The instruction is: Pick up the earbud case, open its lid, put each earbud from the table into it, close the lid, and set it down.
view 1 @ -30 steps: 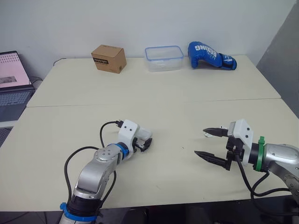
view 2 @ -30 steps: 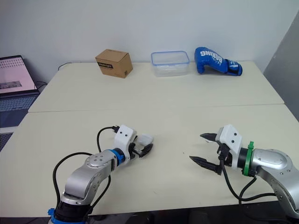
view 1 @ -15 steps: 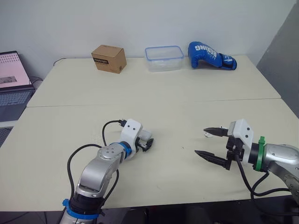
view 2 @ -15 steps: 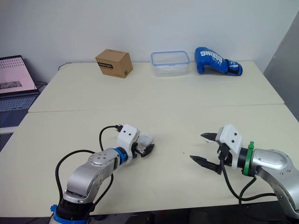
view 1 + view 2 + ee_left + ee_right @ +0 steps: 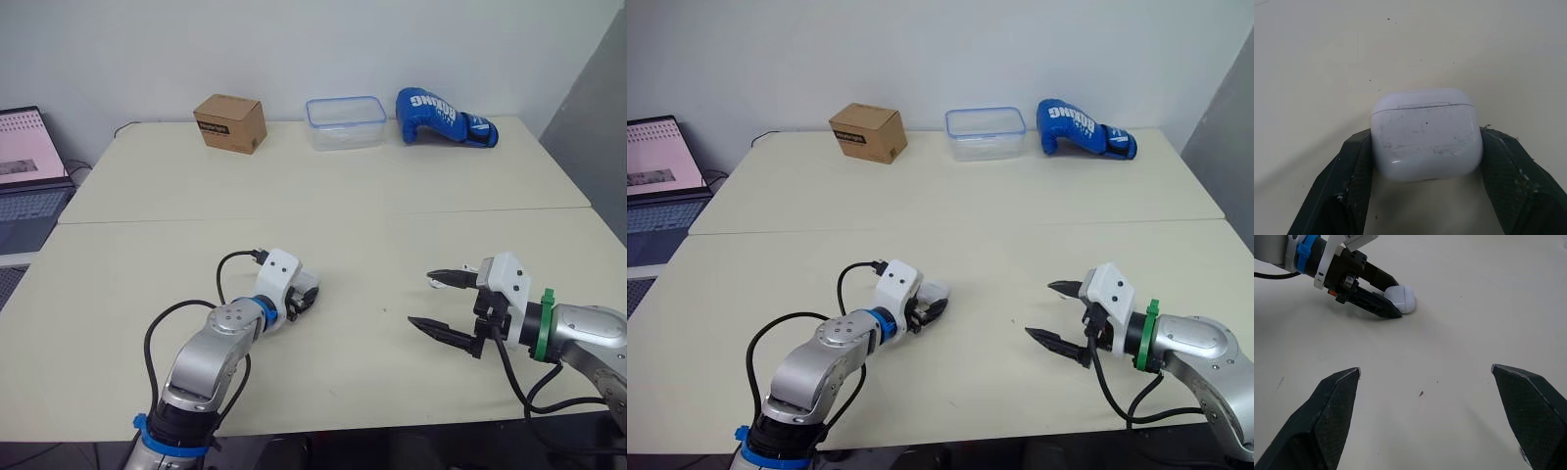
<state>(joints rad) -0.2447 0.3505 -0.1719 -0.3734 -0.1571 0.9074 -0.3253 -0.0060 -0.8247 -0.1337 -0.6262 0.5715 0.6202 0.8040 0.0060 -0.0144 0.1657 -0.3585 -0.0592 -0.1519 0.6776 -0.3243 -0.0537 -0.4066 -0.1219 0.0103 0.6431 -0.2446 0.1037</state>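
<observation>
The white earbud case (image 5: 1426, 134) lies on the cream table (image 5: 372, 225), lid closed. My left gripper (image 5: 305, 300) is shut on it, one black finger pressed against each side. The right wrist view looks across at the case (image 5: 1400, 298) with those fingers (image 5: 1371, 303) around it. My right gripper (image 5: 419, 298) hovers low over the table to the right, open wide with nothing between its fingers. A small white piece, probably an earbud (image 5: 432, 284), lies on the table just beside its upper fingertip.
Along the table's far edge stand a cardboard box (image 5: 230, 123), a clear plastic container (image 5: 344, 122) and a blue boxing glove (image 5: 446, 117). A laptop (image 5: 27, 176) sits off the table's left side. Bare tabletop separates the two grippers.
My left gripper has edged forward and its fingers have closed in on the earbud case. The right gripper has stayed where it was.
</observation>
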